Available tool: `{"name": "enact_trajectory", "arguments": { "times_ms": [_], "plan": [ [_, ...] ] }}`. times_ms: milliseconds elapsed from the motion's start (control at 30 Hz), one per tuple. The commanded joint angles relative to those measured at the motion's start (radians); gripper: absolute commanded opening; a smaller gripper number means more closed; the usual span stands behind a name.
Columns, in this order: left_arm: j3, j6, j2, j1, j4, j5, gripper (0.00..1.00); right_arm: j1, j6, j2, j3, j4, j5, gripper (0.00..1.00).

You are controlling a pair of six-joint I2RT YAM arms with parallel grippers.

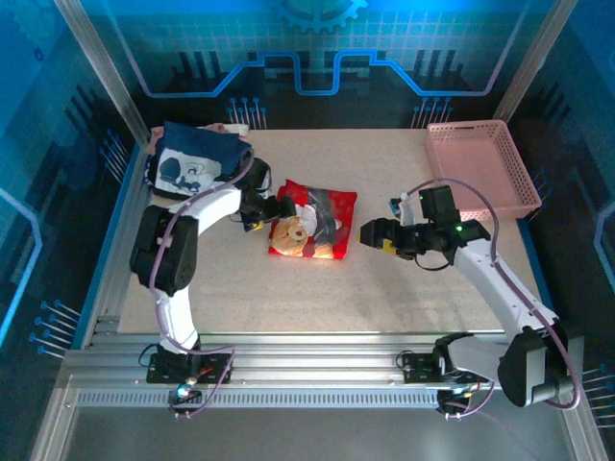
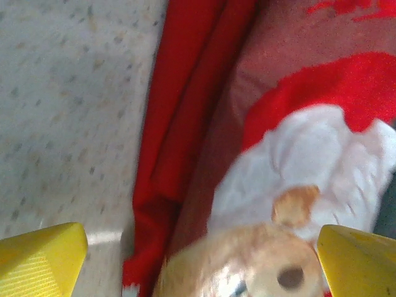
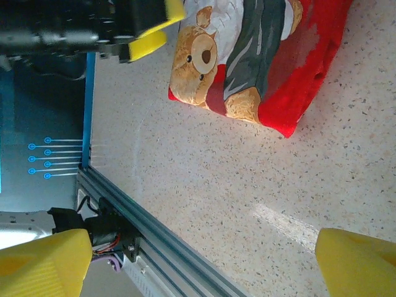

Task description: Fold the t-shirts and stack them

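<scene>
The red t-shirt (image 1: 313, 223) with the teddy-bear print lies folded in the middle of the table. My left gripper (image 1: 261, 213) stands open at its left edge. In the left wrist view the yellow fingertips (image 2: 40, 260) are wide apart over the red t-shirt (image 2: 185, 111), whose folded edge and bear print lie below the gap of the left gripper (image 2: 201, 266). The navy t-shirt (image 1: 197, 163) lies folded at the back left. My right gripper (image 1: 370, 233) is open just right of the red shirt. Below the right gripper (image 3: 198, 266) is bare table, with the red t-shirt (image 3: 260, 68) ahead of it.
A pink lattice basket (image 1: 480, 165) stands at the back right corner. The table's aluminium front rail (image 3: 154, 235) runs well clear of the right gripper. The left arm's yellow fingers (image 3: 154, 31) show at the top of the right wrist view.
</scene>
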Motion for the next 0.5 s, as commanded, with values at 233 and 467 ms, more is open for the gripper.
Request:
{"name": "enact_trajectory", "arguments": {
  "times_ms": [233,467],
  "plan": [
    [0.262,0.022,0.242,-0.09,-0.107,-0.242,0.82,0.034,0.051,-0.051,0.002,0.04,0.019,0.95],
    [0.344,0.017,0.385,-0.174,-0.14,-0.255,0.56,0.035,0.038,-0.051,0.053,0.02,0.004,0.95]
  ]
}}
